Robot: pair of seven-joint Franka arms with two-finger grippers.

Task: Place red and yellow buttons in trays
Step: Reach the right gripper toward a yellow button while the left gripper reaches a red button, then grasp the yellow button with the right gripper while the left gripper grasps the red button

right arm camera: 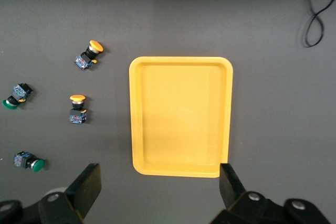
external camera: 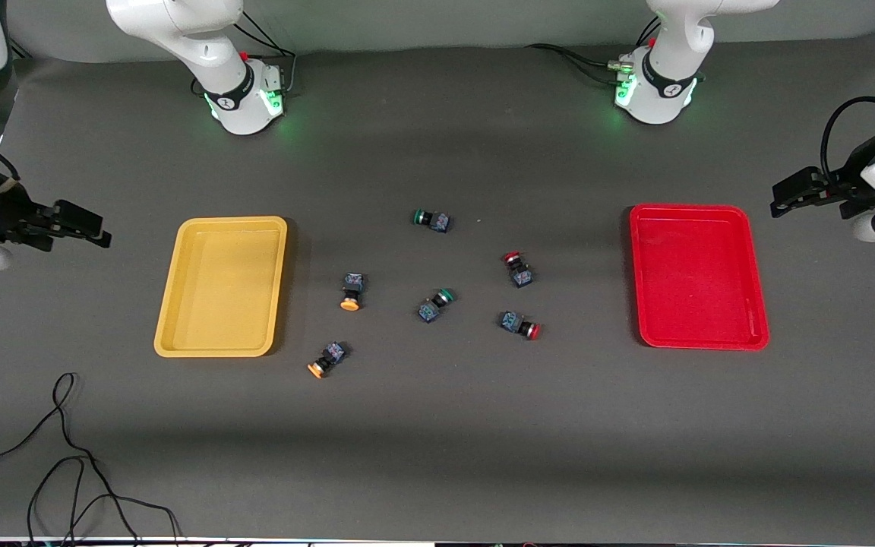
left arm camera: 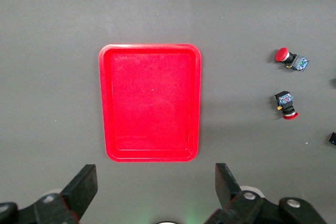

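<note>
**A:** So, where do the trays sit on the counter?

**B:** At opposite ends. The yellow tray lies toward the right arm's end, the red tray toward the left arm's end. Neither has anything in it.

**A:** And the buttons?

**B:** All six lie loose on the counter between the trays, each tipped on its side. One yellow button is just beside the yellow tray; the other yellow button lies nearer the front camera, off that tray's near corner. One red button and the second red button lie closer to the red tray, the second nearer the camera. A green button is the farthest from the camera, and another green button sits in the middle of the group.

**A:** What about the arms?

**B:** The left one waits and the right one is moving, both pulled back at the table's ends. The left pincer hangs past the red tray's outer edge, fingers spread wide with nothing between them. The right pincer hangs past the yellow tray's outer edge, fingers likewise apart and empty.

**A:** Anything else?

**B:** A black cable loops on the counter near the front camera, at the right arm's end.
</note>
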